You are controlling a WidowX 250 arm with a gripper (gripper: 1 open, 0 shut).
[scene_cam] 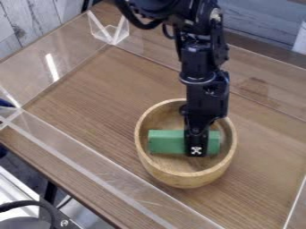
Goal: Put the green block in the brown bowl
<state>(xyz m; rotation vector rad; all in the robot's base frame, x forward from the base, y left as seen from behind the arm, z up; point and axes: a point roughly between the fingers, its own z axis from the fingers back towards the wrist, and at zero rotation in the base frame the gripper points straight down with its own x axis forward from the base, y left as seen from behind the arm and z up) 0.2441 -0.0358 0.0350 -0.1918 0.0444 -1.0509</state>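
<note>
On the wood-grain counter (84, 103) with clear plastic walls, we count one round light-brown wooden bowl (156, 159) holding one flat bright green block (167, 139), our black gripper (195, 144) clamped on it.

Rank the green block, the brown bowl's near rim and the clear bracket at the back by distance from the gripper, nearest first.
1. green block: inside the bowl, gripper shut on it.
2. brown bowl near rim: just below the gripper.
3. clear bracket: far back left corner.
</note>
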